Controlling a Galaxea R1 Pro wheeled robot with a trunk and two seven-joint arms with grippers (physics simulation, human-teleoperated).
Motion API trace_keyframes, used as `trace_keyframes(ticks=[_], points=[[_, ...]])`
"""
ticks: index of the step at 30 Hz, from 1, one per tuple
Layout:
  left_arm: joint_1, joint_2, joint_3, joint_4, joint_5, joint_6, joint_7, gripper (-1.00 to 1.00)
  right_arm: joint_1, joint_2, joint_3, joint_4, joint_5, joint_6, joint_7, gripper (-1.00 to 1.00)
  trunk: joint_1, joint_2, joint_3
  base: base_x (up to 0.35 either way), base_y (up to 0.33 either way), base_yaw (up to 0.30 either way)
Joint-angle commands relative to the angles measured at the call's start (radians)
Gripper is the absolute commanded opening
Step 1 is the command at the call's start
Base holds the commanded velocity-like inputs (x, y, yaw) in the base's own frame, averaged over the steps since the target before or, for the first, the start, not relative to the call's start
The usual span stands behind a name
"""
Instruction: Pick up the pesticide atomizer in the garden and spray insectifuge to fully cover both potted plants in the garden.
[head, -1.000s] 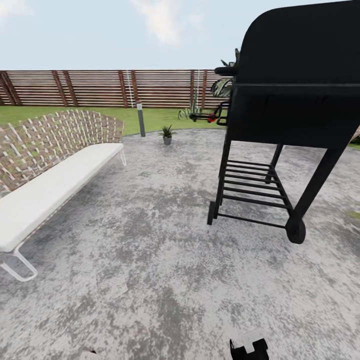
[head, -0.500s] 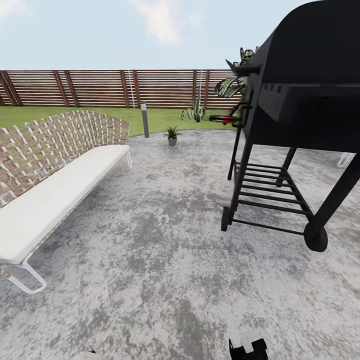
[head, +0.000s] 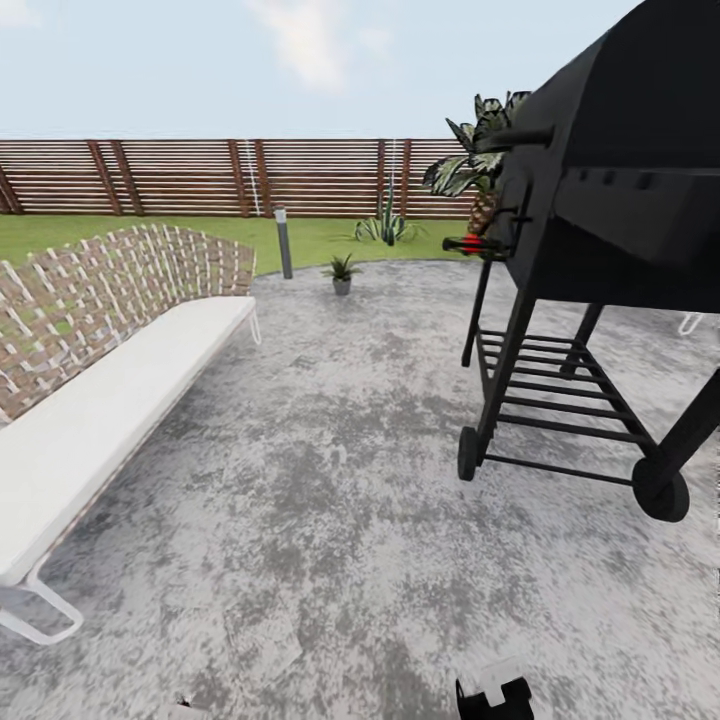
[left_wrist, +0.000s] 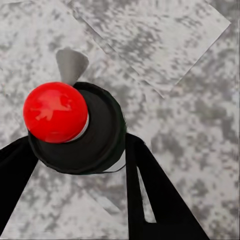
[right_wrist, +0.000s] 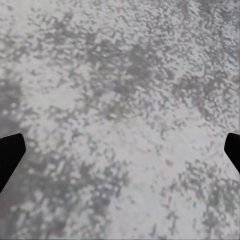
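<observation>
The garden (head: 330, 480) is being crossed with the spray bottle in the left hand, with one potted plant (head: 342, 272) standing far ahead at the patio edge beside the lamp post (head: 284, 242). The right hand (right_wrist: 120, 150) is being held wide over bare stone; the left hand's (left_wrist: 75, 165) fingers are apart, with the bottle between them

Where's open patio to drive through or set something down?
Widest bare stone patio lies between the wicker bench and the black grill, running up to the potted plant and bollard lamp. Crowded: around the grill's wheels and lower rack.
</observation>
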Motion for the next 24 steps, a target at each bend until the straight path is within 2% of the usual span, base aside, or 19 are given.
trace_keyframes(ticks=[1,4,8,16,24], points=[[0.000,0.001,-0.005,0.000,0.010,-0.002,-0.001,-1.00,-0.001,0.000,0.008,0.002,0.005,0.000,-0.010,1.00,0.000,0.000,-0.001,0.279,0.207,-0.276],[0.000,0.000,-0.005,0.000,0.012,-0.002,0.061,-1.00,-0.001,0.000,0.008,0.002,0.003,0.000,-0.010,1.00,0.000,0.000,-0.001,0.280,0.201,-0.293],[0.000,-0.002,-0.005,0.000,0.012,-0.002,0.096,-1.00,-0.001,0.000,0.006,0.002,0.003,-0.001,-0.010,1.00,0.000,0.000,-0.001,0.280,0.198,-0.298],[0.000,-0.002,-0.005,0.000,0.013,-0.002,0.102,-1.00,-0.001,0.000,0.006,0.002,0.003,-0.001,-0.010,1.00,0.000,0.000,-0.001,0.279,0.204,-0.289],[0.000,-0.004,-0.005,0.000,0.013,-0.002,0.102,-1.00,-0.001,-0.001,0.007,0.002,0.004,0.000,-0.010,1.00,0.000,0.000,-0.001,0.216,0.273,-0.037]])
